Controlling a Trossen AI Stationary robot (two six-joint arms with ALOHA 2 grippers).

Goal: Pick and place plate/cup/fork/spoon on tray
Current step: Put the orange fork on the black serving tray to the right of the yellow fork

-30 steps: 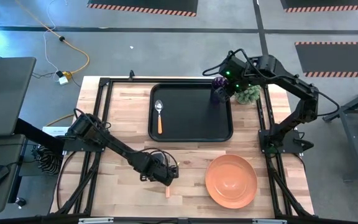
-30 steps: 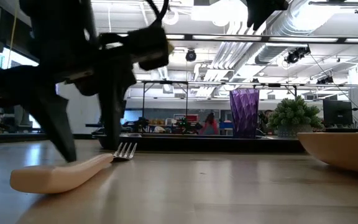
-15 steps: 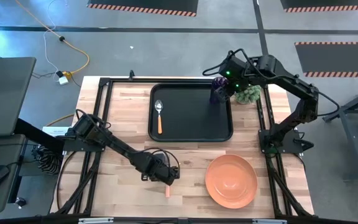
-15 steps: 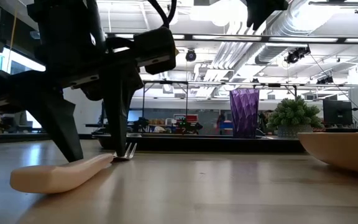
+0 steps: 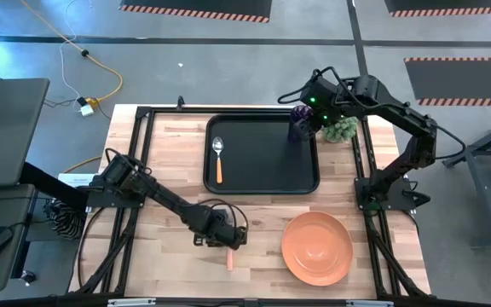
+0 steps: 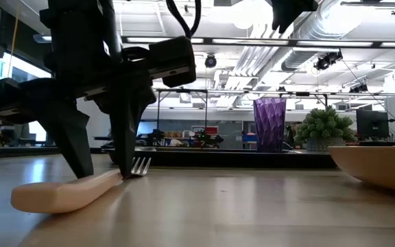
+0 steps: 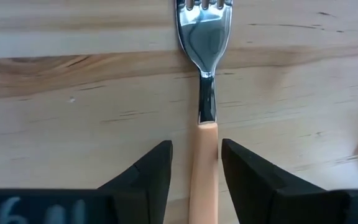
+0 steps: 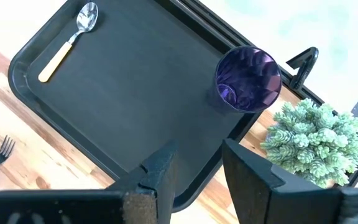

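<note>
Orange fork [image 7: 204, 155] handle between left tool [image 7: 194, 163] fingers (apart) — on table [image 7: 73, 124].

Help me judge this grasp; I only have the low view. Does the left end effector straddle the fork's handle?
Observer: Yes. The left end effector is open, one finger on each side of the fork's orange handle, just behind the metal neck.
Operator: Is anything on the tray already?
Observer: The spoon lies on the tray; the cup stands in its corner.
Operator: And the plate?
Observer: The plate sits on the table, off the tray.
</note>
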